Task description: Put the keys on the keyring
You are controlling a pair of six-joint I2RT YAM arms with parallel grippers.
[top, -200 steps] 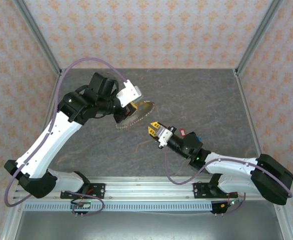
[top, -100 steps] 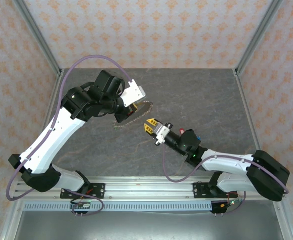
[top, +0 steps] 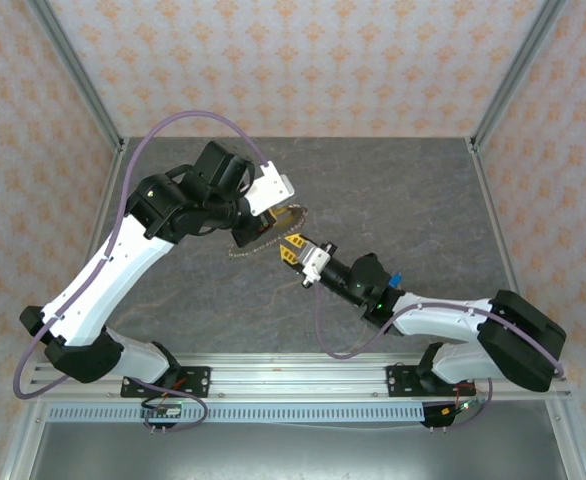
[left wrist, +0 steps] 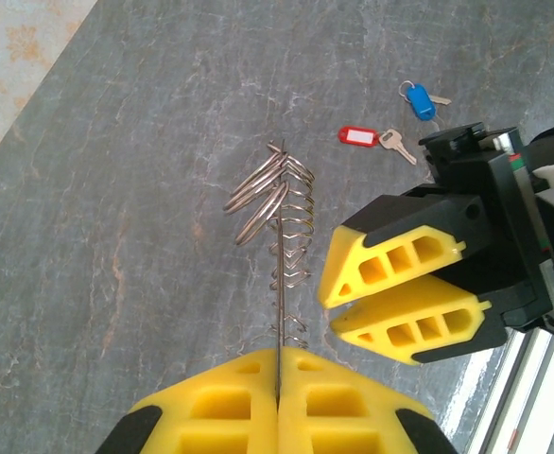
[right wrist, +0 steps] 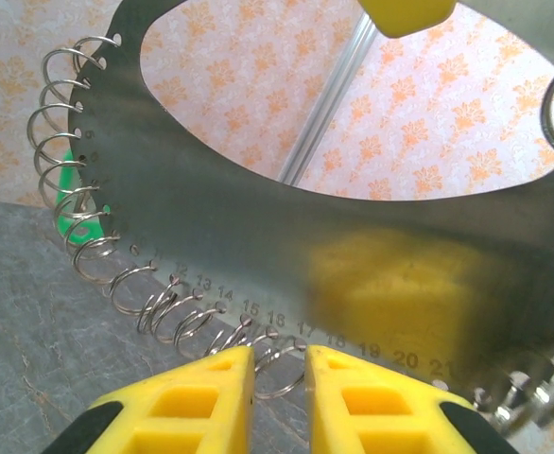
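The keyring [right wrist: 258, 218] is a flat grey metal plate with a big hole and wire rings [right wrist: 154, 293] along its numbered edge. A green tag [right wrist: 74, 203] hangs behind it. My left gripper [left wrist: 279, 364] is shut on the plate's edge [left wrist: 279, 284], holding it above the table [top: 273, 232]. My right gripper [right wrist: 279, 364] is open, its fingertips just short of the wire rings; from above it [top: 293, 250] sits just below the plate. The keys lie on the table: the red-tagged key [left wrist: 357, 136] and the blue-tagged key [left wrist: 421, 101], behind the right gripper.
The dark stone-look tabletop [top: 403, 190] is bounded by aluminium frame posts and patterned walls. The right arm [top: 443, 320] stretches low across the front right, the left arm [top: 113, 270] along the left side. A metal rail [top: 293, 375] runs along the near edge.
The right gripper has moved up and left until its tips are close to the plate's ringed edge. The left gripper shifted slightly right, still holding the plate.
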